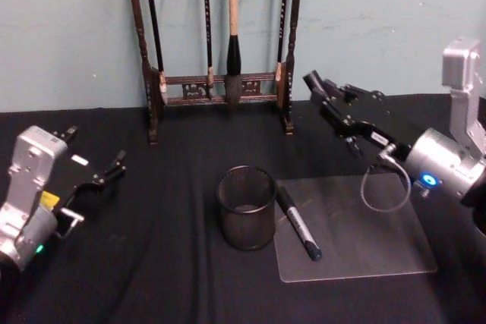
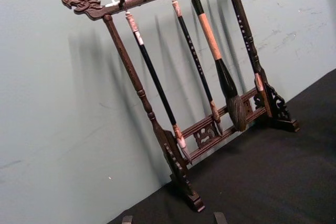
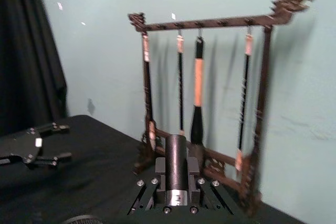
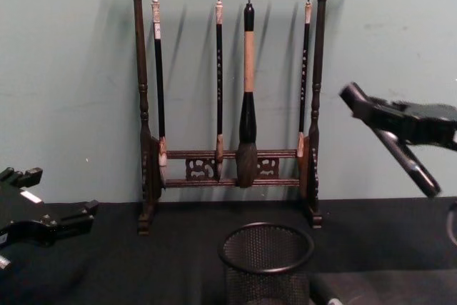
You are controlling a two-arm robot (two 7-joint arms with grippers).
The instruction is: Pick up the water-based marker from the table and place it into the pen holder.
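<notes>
Another marker [image 1: 298, 223] lies on the clear mat [image 1: 364, 233] mid-table, just beside the pen holder [image 1: 244, 221]. My right gripper [image 1: 317, 81] hangs closed on the water-based marker above the mat's far edge. Once it's over the pen holder, I'd lower the marker in. The left gripper [image 1: 95, 153] idles open near the left edge.

Dark marker [image 1: 298, 223] flat, just right of upright mesh pen holder [image 1: 244, 227].

Pale green wall [image 1: 380, 20], black tablecloth [image 1: 167, 263]
</notes>
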